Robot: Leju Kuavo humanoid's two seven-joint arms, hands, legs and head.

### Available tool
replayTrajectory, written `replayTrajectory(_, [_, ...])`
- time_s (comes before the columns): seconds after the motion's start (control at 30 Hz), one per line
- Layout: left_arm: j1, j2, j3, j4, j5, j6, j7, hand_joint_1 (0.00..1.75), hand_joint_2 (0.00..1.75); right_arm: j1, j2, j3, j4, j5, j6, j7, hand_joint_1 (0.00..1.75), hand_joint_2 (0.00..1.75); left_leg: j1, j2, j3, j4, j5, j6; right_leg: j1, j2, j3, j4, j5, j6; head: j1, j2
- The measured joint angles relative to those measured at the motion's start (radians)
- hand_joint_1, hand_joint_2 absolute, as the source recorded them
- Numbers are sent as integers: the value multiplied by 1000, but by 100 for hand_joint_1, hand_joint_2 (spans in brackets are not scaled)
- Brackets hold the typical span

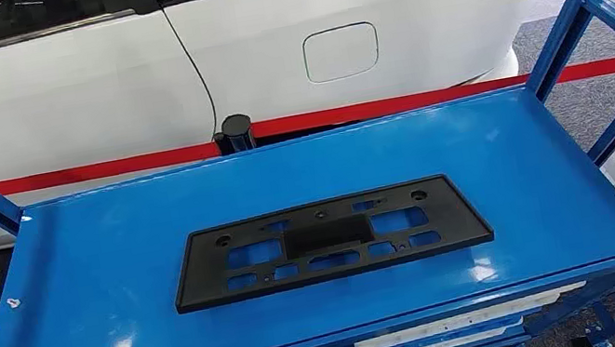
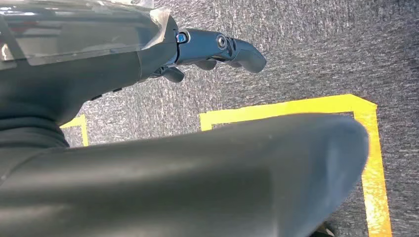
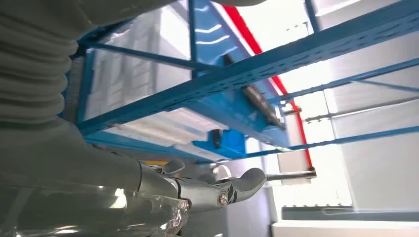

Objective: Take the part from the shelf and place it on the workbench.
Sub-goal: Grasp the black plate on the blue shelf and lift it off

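A: Where does the part sit?

B: The black plastic part [image 1: 329, 240], a long flat plate with rectangular cut-outs and a few round holes, lies flat on the top deck of the blue shelf [image 1: 111, 263], near the middle and a little toward the front edge. Nothing touches it.

A: And the hands?

B: The left hangs low and the right is raised, both well apart from the part. The left hand [image 2: 217, 49] is over grey carpet [image 2: 306, 49] marked with yellow tape lines [image 2: 365, 148]; its dark fingers [image 2: 244, 52] stretch out loosely and hold nothing. The right hand [image 3: 217, 190] is beside the shelf frame [image 3: 276, 64], above the level of the top deck, with its fingers [image 3: 249, 180] slightly curved, apart, and empty.

A: Can the right wrist camera see the part?

B: A dark strip on the deck edge may be it, but I cannot tell for sure.

A: What else is around?

B: A white car body [image 1: 262, 39] with a fuel flap [image 1: 341, 51] stands behind the shelf, and a red stripe [image 1: 96, 169] runs along under it. White trays [image 1: 426, 342] sit on the level beneath the top deck.
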Motion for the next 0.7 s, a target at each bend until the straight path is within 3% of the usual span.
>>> replayTrajectory(0.2, [1,-2,2,0,0,2,-2,0,0,8,0,67,-59,44,-46,-68,0,175,0,1,-1,0,0,0,0,0,0,0,0,0,0,0])
replayTrajectory(0.43, [1,-7,2,0,-3,2,-7,0,0,24,0,183,-168,202,-112,-204,0,175,0,0,0,0,0,0,0,0,0,0,0,0,0,0])
replayTrajectory(0.7, [1,-11,3,0,-8,25,-17,0,0,52,-4,296,-271,449,-133,-219,0,175,0,0,0,0,0,0,0,0,0,0,0,0,0,0])
